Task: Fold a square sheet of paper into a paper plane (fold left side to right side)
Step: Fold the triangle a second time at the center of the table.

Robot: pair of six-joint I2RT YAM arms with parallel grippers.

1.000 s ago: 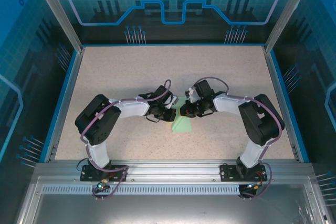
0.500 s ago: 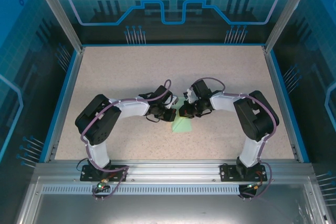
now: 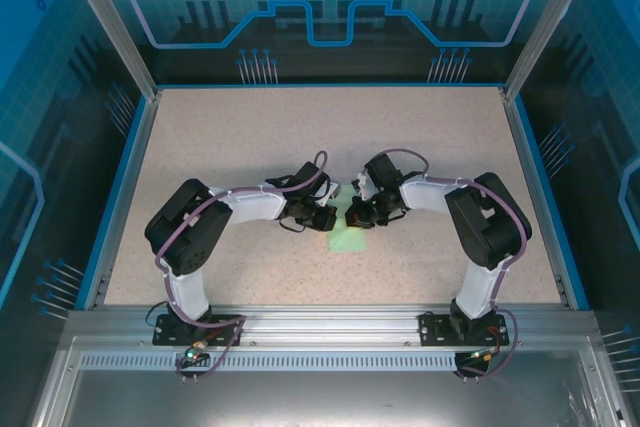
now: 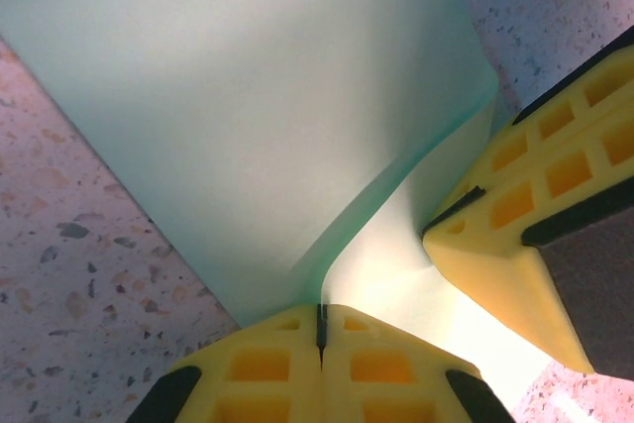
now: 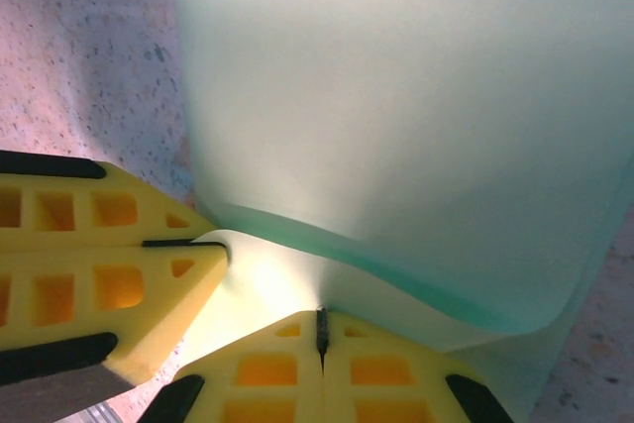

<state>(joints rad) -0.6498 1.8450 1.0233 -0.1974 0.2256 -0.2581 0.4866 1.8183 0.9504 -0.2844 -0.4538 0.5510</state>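
The square sheet of paper (image 3: 348, 238), pale mint green, lies on the speckled table between the two arms. Its upper layer is lifted and curls over the lower one. My left gripper (image 3: 331, 215) is shut on the raised paper edge. In the left wrist view its yellow fingertips (image 4: 320, 310) meet on the sheet (image 4: 248, 96), with the right gripper's fingers (image 4: 515, 245) close by on the right. My right gripper (image 3: 356, 213) pinches the same raised edge (image 5: 396, 96). Its tips (image 5: 320, 316) are closed, and the left gripper's fingers (image 5: 109, 279) sit just to their left.
The speckled tabletop (image 3: 250, 137) stretches out on all sides of the paper, bounded by a blue rim (image 3: 128, 187) and metal frame posts (image 3: 100, 17). Both arm bases are bolted along the near rail (image 3: 320, 332).
The right arm has drawn in toward the centre, turning its gripper a little. The visible green patch has shifted slightly. Both grippers stay shut on the paper.
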